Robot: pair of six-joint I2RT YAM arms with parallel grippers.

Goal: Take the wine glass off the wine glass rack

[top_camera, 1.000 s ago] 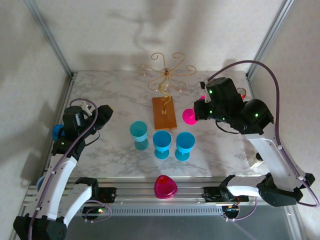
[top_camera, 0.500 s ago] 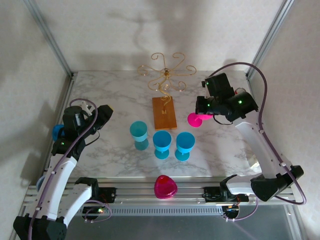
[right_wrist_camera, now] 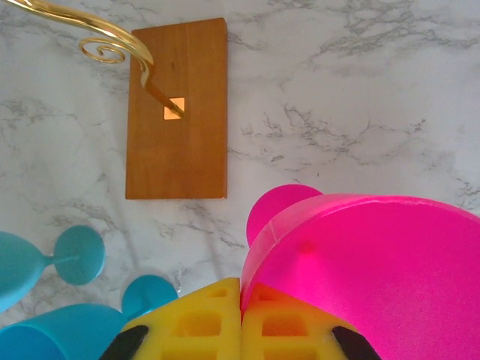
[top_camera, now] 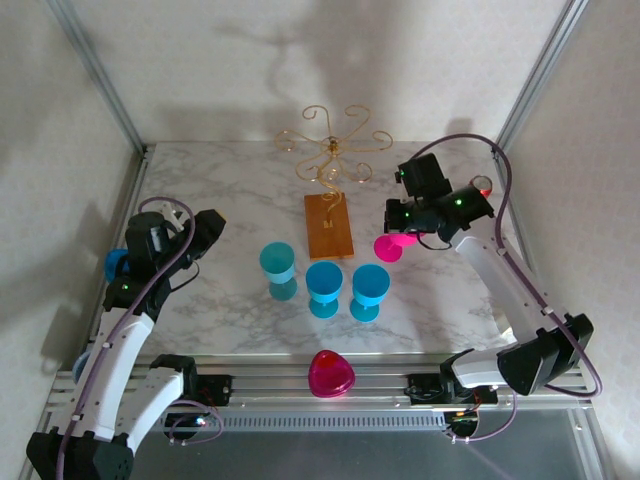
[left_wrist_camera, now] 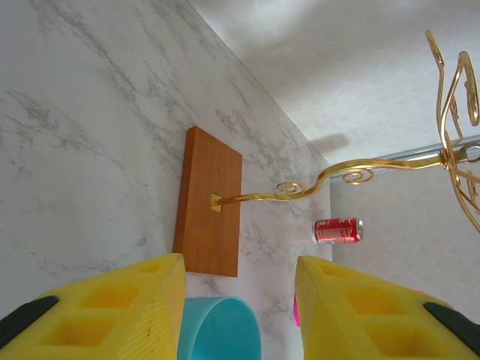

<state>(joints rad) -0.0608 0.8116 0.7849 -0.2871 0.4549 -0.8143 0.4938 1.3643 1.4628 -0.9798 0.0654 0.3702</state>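
So, the right tool [right_wrist_camera: 240, 300] first. Its yellow pads are squeezed right together, and as far as we can tell they're pinching the wall of the pink glass [right_wrist_camera: 360, 270]. The bowl bulges out to the right of the pads and the round foot pokes out behind it.

From the top camera, that glass hangs tilted under the tool, off the rack [top_camera: 330, 150] and just right of its wooden base [top_camera: 329, 226]. We can't tell if it's touching the counter [top_camera: 220, 190] or above it.

The rack stands upright toward the back of the counter, gold scroll arms fanned out on top of the stem. The stem is plugged into the middle of the base.

In front of the base we've got three blue glasses [top_camera: 324, 280] standing in a loose row. The right one is near the pink glass but apart from it.

A red can [top_camera: 485, 185] sits behind the right arm, near the right rear corner.

A pink cup [top_camera: 331, 374] lies on the rail at the near edge, between the two arm bases.

The left tool [left_wrist_camera: 240, 300] is over on the left side, well apart from the rack. Its pads stand partway apart with nothing between them. Through the gap its camera catches a blue rim, and past that the base, the rack stem and the can.
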